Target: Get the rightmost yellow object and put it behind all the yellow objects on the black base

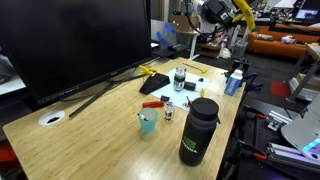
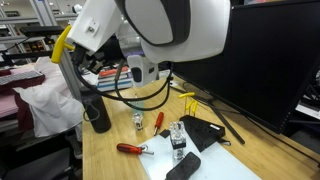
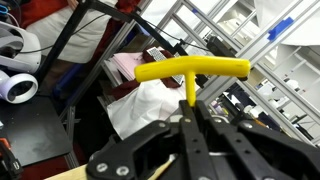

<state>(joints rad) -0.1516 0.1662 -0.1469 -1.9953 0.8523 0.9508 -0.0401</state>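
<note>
My gripper (image 3: 190,112) is shut on a bright yellow T-shaped piece (image 3: 192,70), held by its stem with the crossbar above the fingers. In both exterior views the gripper (image 1: 232,14) (image 2: 74,46) is raised high above the table, off past its edge, with the yellow piece (image 1: 243,8) (image 2: 63,42) in it. A small cluster of yellow pieces (image 1: 150,72) (image 2: 188,98) lies in a black holder on the table, far from the gripper.
The big dark monitor (image 1: 70,40) fills the back of the wooden table. A black bottle (image 1: 198,130) (image 2: 98,115), a teal cup (image 1: 148,123), a red flat item (image 1: 152,103), small jars (image 2: 177,135) and a black holder (image 2: 205,133) stand on the table.
</note>
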